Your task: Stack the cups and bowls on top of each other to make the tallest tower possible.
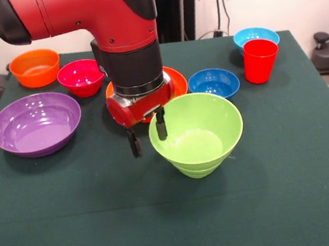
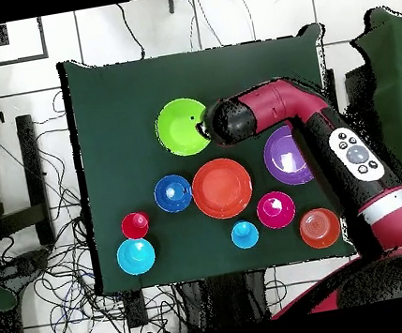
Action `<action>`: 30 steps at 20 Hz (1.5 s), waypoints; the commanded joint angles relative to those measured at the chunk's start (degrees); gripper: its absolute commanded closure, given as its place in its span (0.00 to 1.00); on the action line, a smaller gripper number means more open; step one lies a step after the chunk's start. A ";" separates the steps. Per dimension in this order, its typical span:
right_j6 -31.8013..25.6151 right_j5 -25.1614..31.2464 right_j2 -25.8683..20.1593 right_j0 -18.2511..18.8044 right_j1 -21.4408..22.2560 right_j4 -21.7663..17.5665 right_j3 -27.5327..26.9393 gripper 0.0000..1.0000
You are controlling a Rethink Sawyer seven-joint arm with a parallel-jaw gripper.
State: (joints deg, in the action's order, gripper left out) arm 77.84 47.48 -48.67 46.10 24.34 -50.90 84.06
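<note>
My gripper (image 1: 148, 134) hangs open over the left rim of the large lime green bowl (image 1: 196, 132). One black finger (image 1: 161, 123) is inside the bowl and the other stands outside its wall. The overhead view shows the gripper (image 2: 206, 126) at the rim of that green bowl (image 2: 183, 127). Behind the arm lies the large orange bowl (image 1: 175, 80), mostly hidden. The dark blue bowl (image 1: 213, 83) and the red cup (image 1: 260, 60) stand to the right, with a light blue bowl (image 1: 255, 34) behind the cup. On the left are the purple bowl (image 1: 35, 124), the magenta bowl (image 1: 81, 77) and a small orange bowl (image 1: 34, 67).
A small light blue cup (image 2: 245, 234) shows only in the overhead view, between the magenta bowl (image 2: 276, 209) and the dark blue bowl (image 2: 172, 193). The green tablecloth (image 1: 175, 217) is bare in front of the green bowl. Cables lie on the floor around the table.
</note>
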 commanded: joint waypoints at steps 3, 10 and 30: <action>-23.14 15.11 0.69 -0.94 -0.39 4.25 -2.91 0.00; -22.65 16.92 -0.13 -0.38 -1.92 5.75 -2.15 0.00; -29.89 24.57 -3.02 0.70 6.19 6.17 -4.75 0.00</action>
State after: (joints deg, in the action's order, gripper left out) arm 73.61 63.55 -50.71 46.34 27.25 -44.31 83.24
